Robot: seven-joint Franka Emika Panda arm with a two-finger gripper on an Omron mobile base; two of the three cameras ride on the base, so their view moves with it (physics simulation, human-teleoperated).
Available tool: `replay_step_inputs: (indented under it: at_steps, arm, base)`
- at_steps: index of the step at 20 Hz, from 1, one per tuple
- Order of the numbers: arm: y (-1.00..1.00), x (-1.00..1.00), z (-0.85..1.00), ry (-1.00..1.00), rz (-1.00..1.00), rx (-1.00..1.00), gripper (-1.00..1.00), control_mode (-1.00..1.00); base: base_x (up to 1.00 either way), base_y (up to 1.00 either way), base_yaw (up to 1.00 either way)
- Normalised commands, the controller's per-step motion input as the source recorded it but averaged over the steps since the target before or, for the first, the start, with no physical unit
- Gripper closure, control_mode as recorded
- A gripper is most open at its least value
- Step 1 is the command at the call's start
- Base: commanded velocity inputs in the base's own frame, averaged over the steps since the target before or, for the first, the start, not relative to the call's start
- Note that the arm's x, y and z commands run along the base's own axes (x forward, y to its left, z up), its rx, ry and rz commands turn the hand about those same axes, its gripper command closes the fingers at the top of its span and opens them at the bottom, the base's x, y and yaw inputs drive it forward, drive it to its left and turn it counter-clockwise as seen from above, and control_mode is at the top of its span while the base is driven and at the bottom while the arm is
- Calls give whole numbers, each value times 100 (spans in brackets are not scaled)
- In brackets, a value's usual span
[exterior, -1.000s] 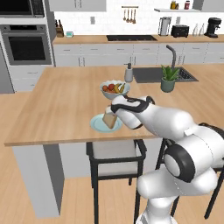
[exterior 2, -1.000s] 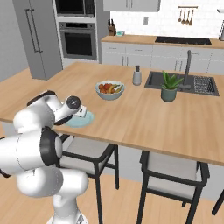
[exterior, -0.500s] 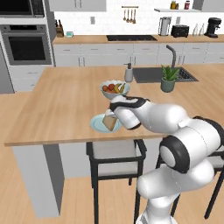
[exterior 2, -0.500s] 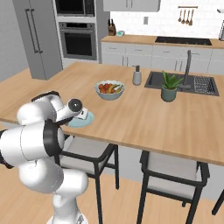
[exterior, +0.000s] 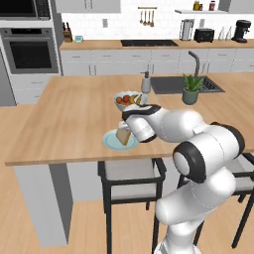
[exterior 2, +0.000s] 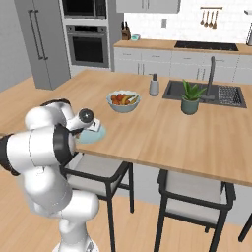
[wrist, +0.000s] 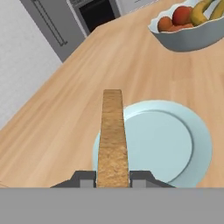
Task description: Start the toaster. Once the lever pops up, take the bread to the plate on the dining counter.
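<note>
The arm hides much of the plate (exterior 2: 92,136) in the right base view. The gripper (wrist: 113,178), reaching low over the dining counter's (exterior: 74,114) near edge, clamps the bread (wrist: 113,131) edge-on over the plate.

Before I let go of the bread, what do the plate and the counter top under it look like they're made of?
Plate: smooth, pale blue, evenly coloured with a soft sheen and a raised rim; it looks like glazed ceramic, though plastic can't be ruled out. Counter: light wood, shown by the long grain streaks, with a flat matte finish. Bread: porous tan crust, held on edge in the claw.
</note>
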Motion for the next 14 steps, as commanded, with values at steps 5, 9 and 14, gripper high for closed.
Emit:
replay_step_inputs:
  at_steps: [5, 9, 14]
  arm:
    - [0, 22, -16, 0, 0, 0, 100, -100]
    - [0, 1, -50, 0, 0, 0, 100, -100]
    - [0, 8, -51, 0, 0, 0, 100, -100]
  base:
    - [0, 0, 0]
    - [0, 0, 0]
    - [0, 0, 0]
